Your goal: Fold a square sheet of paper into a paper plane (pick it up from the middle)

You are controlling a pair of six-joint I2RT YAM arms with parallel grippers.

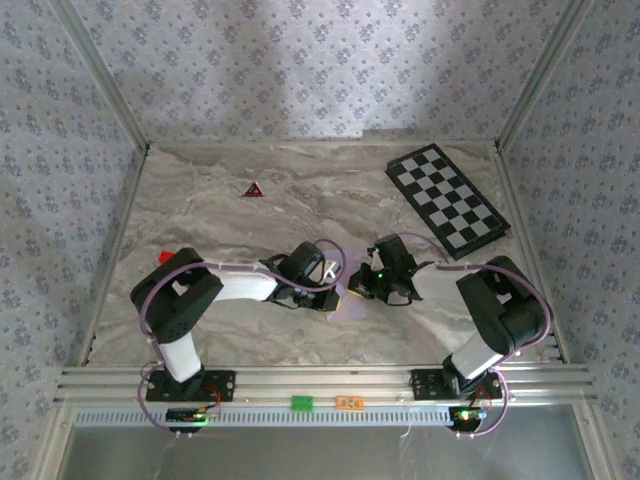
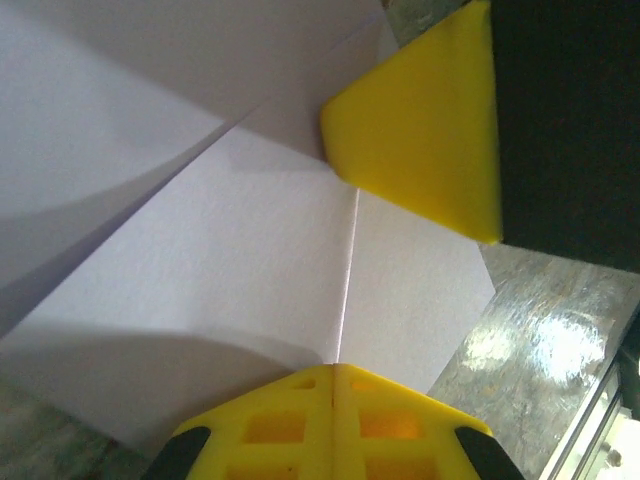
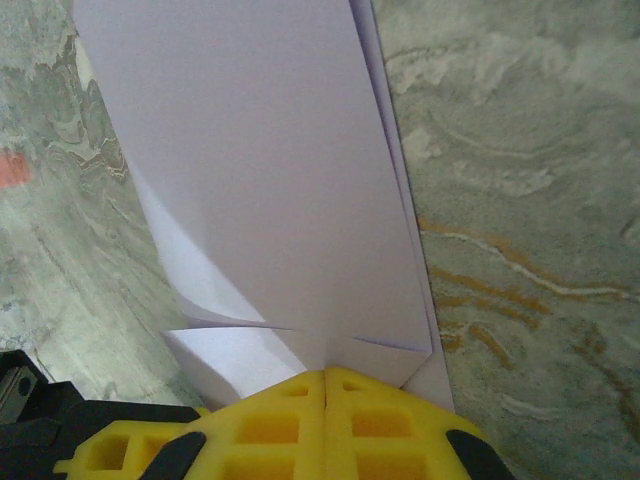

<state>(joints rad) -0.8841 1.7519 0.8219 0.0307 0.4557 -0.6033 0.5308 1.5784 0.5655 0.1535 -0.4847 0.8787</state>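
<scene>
The pale lilac sheet of paper (image 1: 348,301) lies folded on the marble table between my two grippers, mostly hidden by them from above. My left gripper (image 1: 326,291) is shut; in the left wrist view its yellow tips (image 2: 335,368) rest on the paper (image 2: 230,250) where a centre crease meets them. My right gripper (image 1: 366,286) is shut too. In the right wrist view its tips (image 3: 326,372) touch the near end of the paper (image 3: 260,170), a long narrow shape with layered flaps. A yellow finger (image 2: 425,125) of the right gripper presses on the paper close by.
A black-and-white checkered board (image 1: 447,200) lies at the back right. A small dark red triangle (image 1: 254,189) sits at the back left. A red object (image 1: 166,257) is beside the left arm's elbow. The metal rail (image 1: 320,385) bounds the near edge.
</scene>
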